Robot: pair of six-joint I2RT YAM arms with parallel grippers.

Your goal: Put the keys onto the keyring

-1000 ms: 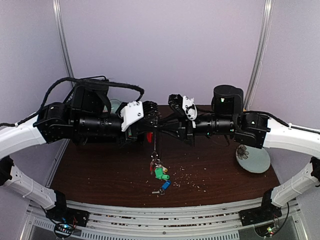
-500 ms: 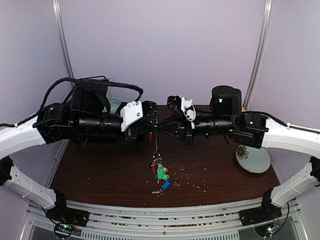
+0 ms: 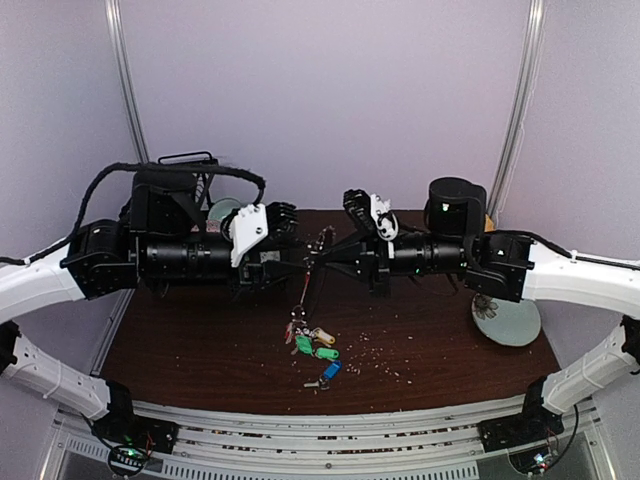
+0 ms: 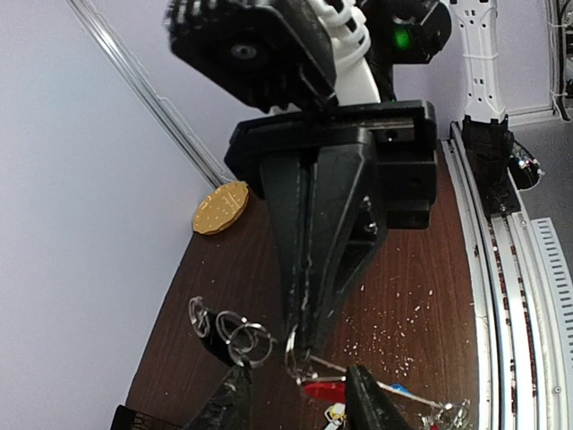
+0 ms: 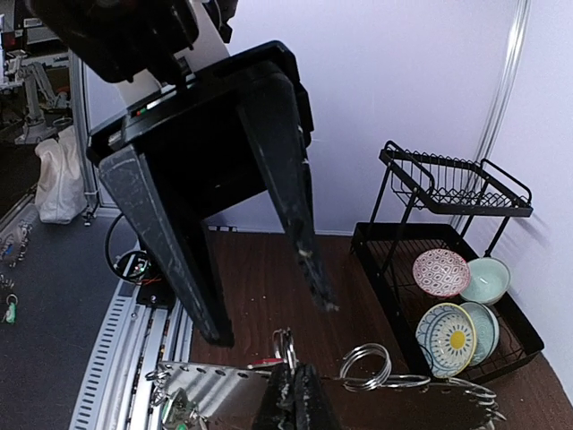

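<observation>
Thin dark wire, the keyring (image 3: 308,278) hangs mid-frame above the brown worktop (image 3: 200,350), pinched in the closed right tool (image 3: 312,262). Its strung keys (image 3: 312,343), silvery metal with smooth oblong red, green and blue plastic tags, trail down to the crumb-speckled wood. The left tool (image 4: 300,399) is parted, its black fingertips cut off at the lower edge of its wrist view, small steel split rings blurred beside them. A second ago it was clamped shut against the right tool; now it has drawn back leftward and the key bunch has swung left.
</observation>
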